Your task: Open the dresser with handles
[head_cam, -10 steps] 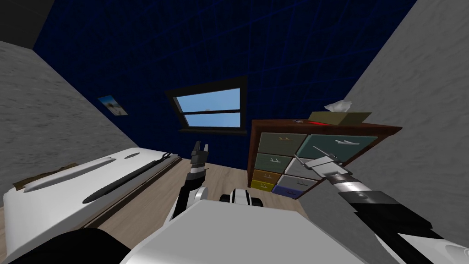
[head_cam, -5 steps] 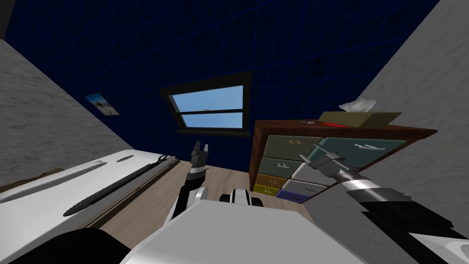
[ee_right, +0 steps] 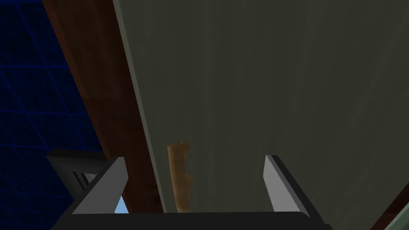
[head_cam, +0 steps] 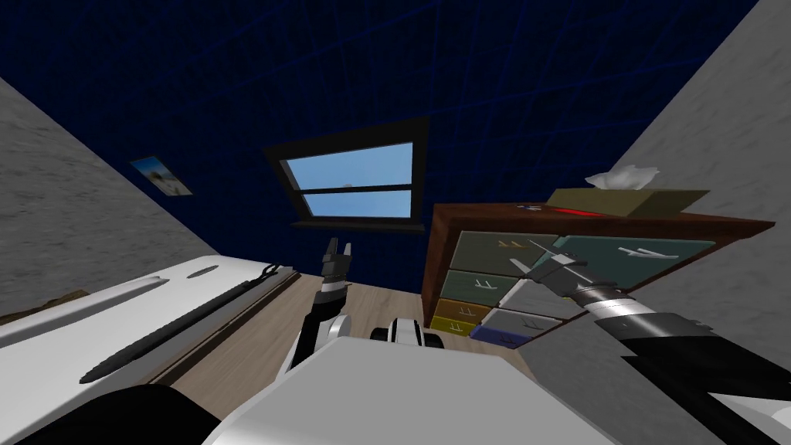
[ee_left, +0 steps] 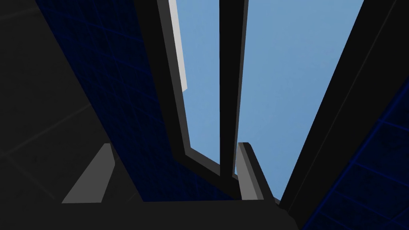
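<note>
The left gripper (head_cam: 338, 247) is raised over the floor, well left of the dresser, fingers spread with nothing between them. It keeps the same pose as a second ago and plays no part.

The dresser (head_cam: 434, 263) now sits larger and further right in the head view. The walls and window slid with it, so that is my own move (base or torso creeping in), not the furniture's. No drawer looks pulled out yet.

What truly moved is the right gripper (head_cam: 524, 253). A second ago it hung before a grey drawer in the second row. It has since climbed to the grey-green drawer (head_cam: 490, 251) at the dresser's top left corner. Its wrist view shows that front close up, with the tan handle (ee_right: 179, 175) between the two fingers (ee_right: 104, 184). The handle is nearer the finger on the side of the frame's edge and touches neither. The jaws stand wide and hold nothing.

So the approach looks nearly done. I judge the next step to be a slight sideways centring and a last push in, then closing and a straight pull. Closing now, off centre, might catch only the handle's tip and slip.
</note>
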Motion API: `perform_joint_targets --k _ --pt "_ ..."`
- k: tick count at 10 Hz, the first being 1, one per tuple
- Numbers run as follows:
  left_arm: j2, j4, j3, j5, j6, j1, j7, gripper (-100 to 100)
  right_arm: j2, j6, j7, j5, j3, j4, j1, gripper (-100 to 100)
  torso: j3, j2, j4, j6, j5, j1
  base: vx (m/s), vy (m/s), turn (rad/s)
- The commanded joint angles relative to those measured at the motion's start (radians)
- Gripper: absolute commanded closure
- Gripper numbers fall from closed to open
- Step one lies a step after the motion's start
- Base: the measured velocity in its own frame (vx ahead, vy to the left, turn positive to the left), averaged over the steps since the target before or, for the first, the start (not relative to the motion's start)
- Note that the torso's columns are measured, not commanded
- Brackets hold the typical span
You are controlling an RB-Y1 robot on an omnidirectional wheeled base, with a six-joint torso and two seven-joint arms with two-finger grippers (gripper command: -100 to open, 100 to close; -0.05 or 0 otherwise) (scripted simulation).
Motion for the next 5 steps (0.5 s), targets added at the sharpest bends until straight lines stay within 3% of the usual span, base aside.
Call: perform_joint_targets --k 1,2,5 --pt "0.0 0.0 0.0 0.0 0.0 0.0 0.0 0 -0.001 0.0 -0.003 -0.001 -0.002 -0.001 0.001 100 0.001 0.002 0.0 0.0 0.0 -0.001 0.01 0.004 0.003" --pt "0.0 0.0 0.0 0.0 0.0 0.0 0.0 0 -0.001 -0.004 -0.005 -0.004 -0.005 -0.014 0.006 100 0.003 0.005 0.001 0.0 0.0 -0.001 -0.11 -0.024 -0.083" --pt "0.0 0.0 0.0 0.0 0.0 -0.001 0.0 0 -0.001 -0.008 -0.008 -0.009 -0.009 -0.032 0.013 100 0.004 0.003 -0.003 -0.001 -0.006 -0.003 -0.204 0.024 -0.064"
